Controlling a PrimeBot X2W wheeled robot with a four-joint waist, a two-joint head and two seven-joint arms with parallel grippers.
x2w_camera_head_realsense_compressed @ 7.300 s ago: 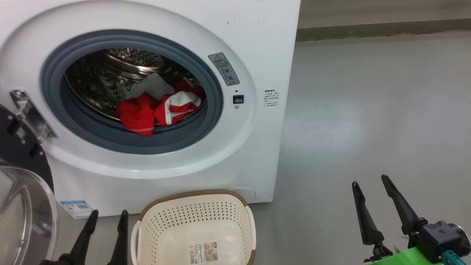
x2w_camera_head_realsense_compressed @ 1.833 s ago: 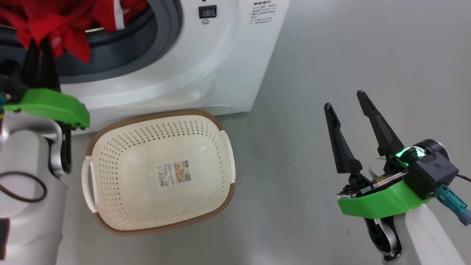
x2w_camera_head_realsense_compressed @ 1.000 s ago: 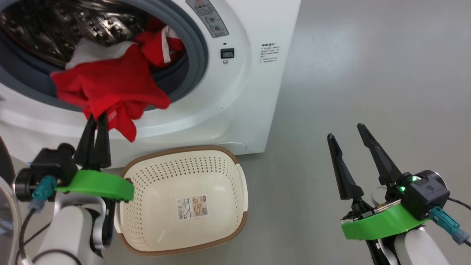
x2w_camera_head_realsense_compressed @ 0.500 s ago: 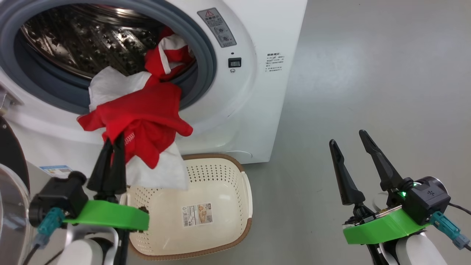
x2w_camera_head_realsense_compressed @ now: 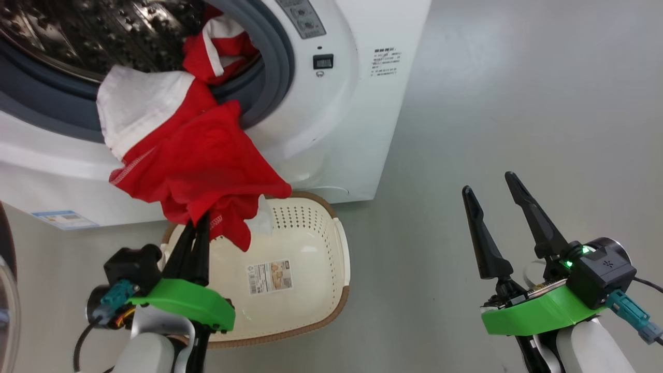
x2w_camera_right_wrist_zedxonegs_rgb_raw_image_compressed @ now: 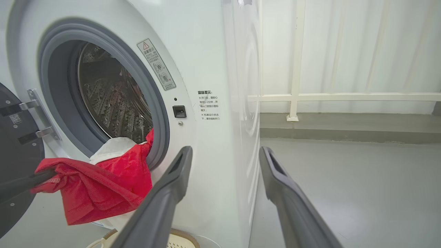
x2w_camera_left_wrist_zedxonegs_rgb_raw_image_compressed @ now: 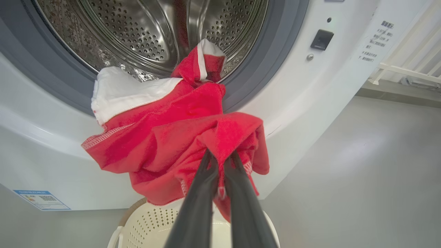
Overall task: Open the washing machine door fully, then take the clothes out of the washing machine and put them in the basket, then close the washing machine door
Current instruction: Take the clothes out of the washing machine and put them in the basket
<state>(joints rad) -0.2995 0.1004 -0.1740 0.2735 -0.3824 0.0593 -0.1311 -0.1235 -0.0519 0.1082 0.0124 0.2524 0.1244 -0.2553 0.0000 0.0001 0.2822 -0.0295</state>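
Head view. My left pincer point(x2w_camera_head_realsense_compressed: 196, 243), at seven o'clock, is clamped narrow on a fold of the red clothes point(x2w_camera_head_realsense_compressed: 207, 160). I hold the cloth by a bunched edge so that the rest hangs free and can be carried clear of the opening. The held piece drapes from the lip of the washing machine point(x2w_camera_head_realsense_compressed: 352, 129), at eleven o'clock, down to just above the basket point(x2w_camera_head_realsense_compressed: 311, 228). Its white panel lies on the grey rubber ring, so I judge it is not fully out yet.

The basket sits on the floor at six o'clock, touching or just beside the foot of the machine, directly under the opening, where dropped cloth should land. Nothing lies inside it but a paper label point(x2w_camera_head_realsense_compressed: 268, 277).

My right pincer point(x2w_camera_head_realsense_compressed: 488, 184), at four o'clock, is spread wide and holds nothing, well apart from the work so it does not snag the cloth.

The door point(x2w_camera_right_wrist_zedxonegs_rgb_raw_image_compressed: 13, 137) stands swung open at nine o'clock in the right wrist view, leaving the steel drum point(x2w_camera_left_wrist_zedxonegs_rgb_raw_image_compressed: 137, 31) clear to reach.

Count: one machine, one door, one basket, two pincers. Two red bundles show, one held and one at the drum mouth point(x2w_camera_head_realsense_compressed: 217, 46). I cannot tell whether they are separate or tangled.
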